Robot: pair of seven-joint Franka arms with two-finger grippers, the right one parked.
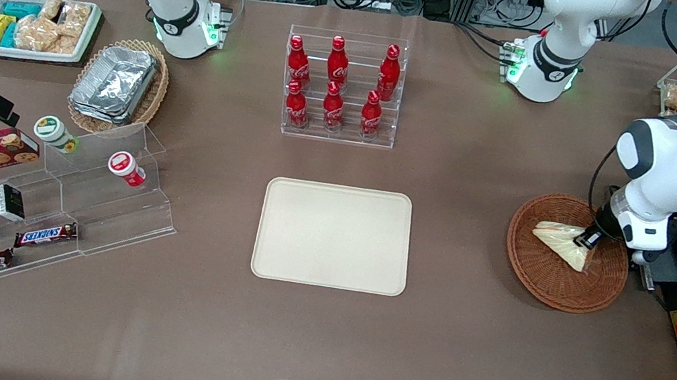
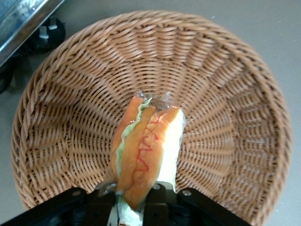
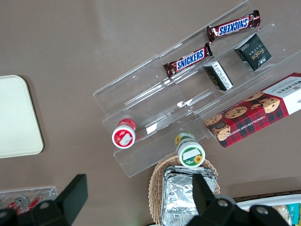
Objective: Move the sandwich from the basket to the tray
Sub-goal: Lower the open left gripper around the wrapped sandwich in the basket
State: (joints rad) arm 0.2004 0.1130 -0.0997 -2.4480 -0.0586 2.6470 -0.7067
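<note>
Front view, sandwich (image 1: 562, 242): lay in the basket (image 1: 560, 290) at right of frame; tray (image 1: 334, 235) at centre.
Front view, gripper (image 1: 587, 240): at the wedge's broad end.
Wrist view, gripper (image 2: 134, 205): clenched on the sandwich (image 2: 143, 150).
Handling: likely light, soft, slippery wrap; hold gently by the crust end.

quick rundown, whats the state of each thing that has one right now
gripper: down in the basket, shut on the sandwich
sandwich: wrapped, in the basket, gripped at one end
basket: upright on the table, holds only the sandwich
tray: flat on the table, nothing on it
cola bottles: six, capped, upright in the clear rack
</note>
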